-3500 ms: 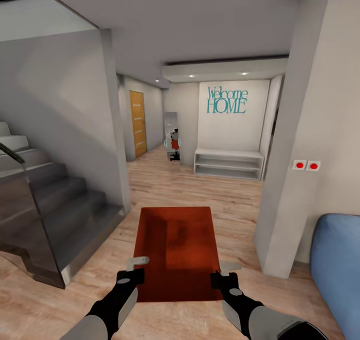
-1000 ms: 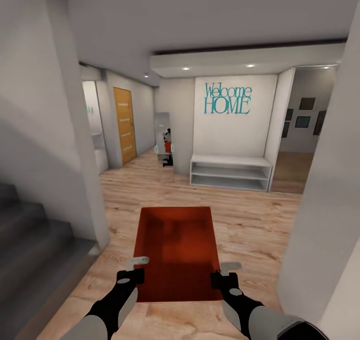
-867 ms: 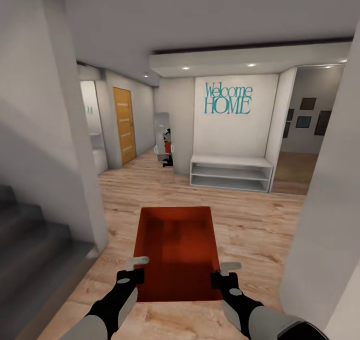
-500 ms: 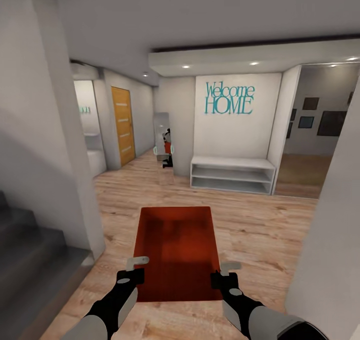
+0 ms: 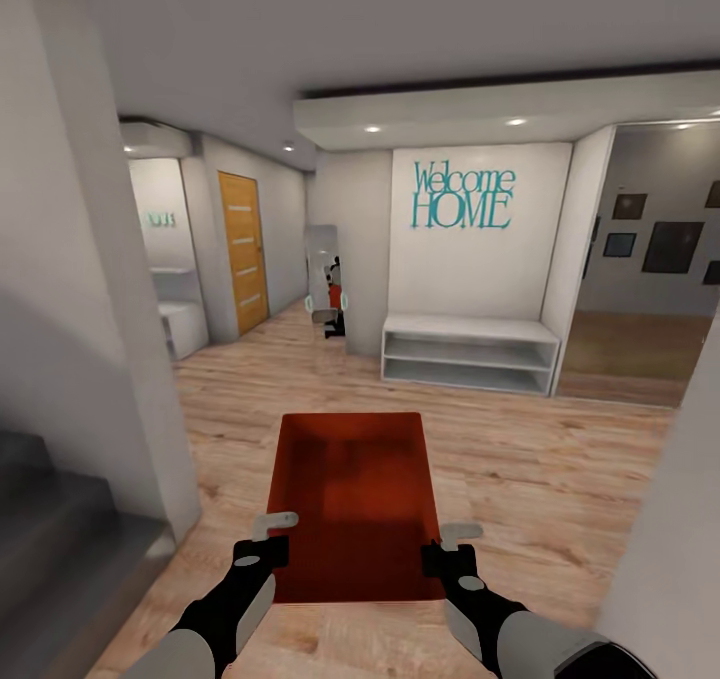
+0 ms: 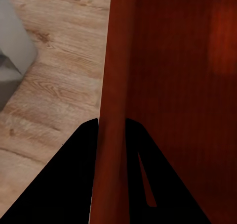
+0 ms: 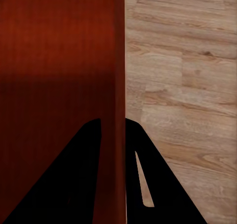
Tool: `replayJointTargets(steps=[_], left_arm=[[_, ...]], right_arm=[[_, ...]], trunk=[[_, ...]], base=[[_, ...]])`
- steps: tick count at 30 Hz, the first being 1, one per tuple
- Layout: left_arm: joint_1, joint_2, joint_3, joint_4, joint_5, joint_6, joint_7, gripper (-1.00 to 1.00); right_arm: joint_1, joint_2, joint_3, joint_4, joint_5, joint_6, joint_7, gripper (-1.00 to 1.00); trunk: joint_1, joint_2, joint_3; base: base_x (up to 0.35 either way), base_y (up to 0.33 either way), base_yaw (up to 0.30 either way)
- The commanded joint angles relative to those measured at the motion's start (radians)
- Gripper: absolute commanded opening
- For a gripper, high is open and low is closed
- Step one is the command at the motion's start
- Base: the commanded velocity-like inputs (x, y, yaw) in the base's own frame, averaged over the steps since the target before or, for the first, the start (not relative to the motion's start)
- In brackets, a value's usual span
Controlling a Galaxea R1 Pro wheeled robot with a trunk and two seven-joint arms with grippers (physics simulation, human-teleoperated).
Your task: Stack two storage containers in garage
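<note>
One orange-red storage container (image 5: 352,504) hangs level in front of me above the light wood floor, open side up. My left gripper (image 5: 272,539) is shut on its left wall and my right gripper (image 5: 448,544) is shut on its right wall. In the left wrist view the left gripper (image 6: 112,127) has the thin wall of the container (image 6: 173,85) pinched between its dark fingers. The right wrist view shows the same for the right gripper (image 7: 114,122) on the container (image 7: 54,85). The garage is out of view.
I am in a hallway with a wood plank floor (image 5: 540,459). A grey pillar (image 5: 90,309) and stair steps (image 5: 50,529) are close on the left, and a wall corner (image 5: 670,549) is close on the right. Ahead stand a white shelf bench (image 5: 468,352), a mirror (image 5: 325,284) and an orange door (image 5: 243,249).
The camera has travelled forward into the hallway: the stairs and left pillar slid left, the blue sofa left the picture, and a room opened at the right. Both grips on the container are unchanged.
</note>
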Motion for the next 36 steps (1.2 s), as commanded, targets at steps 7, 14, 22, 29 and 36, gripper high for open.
replayJointTargets(steps=[7, 14, 22, 29, 36], left_arm=[[-0.001, 0.046, 0.013, -0.005, 0.005, 0.007, 0.014, -1.0], [-0.001, 0.046, 0.013, -0.004, 0.005, 0.007, 0.014, -1.0], [-0.001, 0.046, 0.013, -0.004, 0.005, 0.007, 0.014, -1.0], [-0.001, 0.046, 0.013, -0.004, 0.005, 0.007, 0.014, -1.0], [-0.001, 0.046, 0.013, -0.004, 0.005, 0.007, 0.014, -1.0]], right_arm=[[0.0, 0.0, -0.02, -0.002, 0.01, 0.001, -0.001, -1.0], [0.0, 0.0, -0.02, -0.002, 0.01, 0.001, -0.001, -1.0], [0.0, 0.0, -0.02, -0.002, 0.01, 0.001, -0.001, -1.0], [0.0, -0.001, -0.02, -0.002, 0.01, 0.001, 0.003, -1.0], [0.0, -0.002, -0.02, -0.002, 0.01, 0.001, 0.004, -1.0]], trunk=[[0.001, -0.001, -0.002], [0.001, -0.001, -0.002], [0.001, -0.001, -0.002], [0.001, -0.001, -0.002], [0.001, -0.001, -0.002]], base=[[0.322, 0.0, 0.0], [0.322, 0.0, 0.0], [0.322, 0.0, 0.0], [0.322, 0.0, 0.0], [0.322, 0.0, 0.0]])
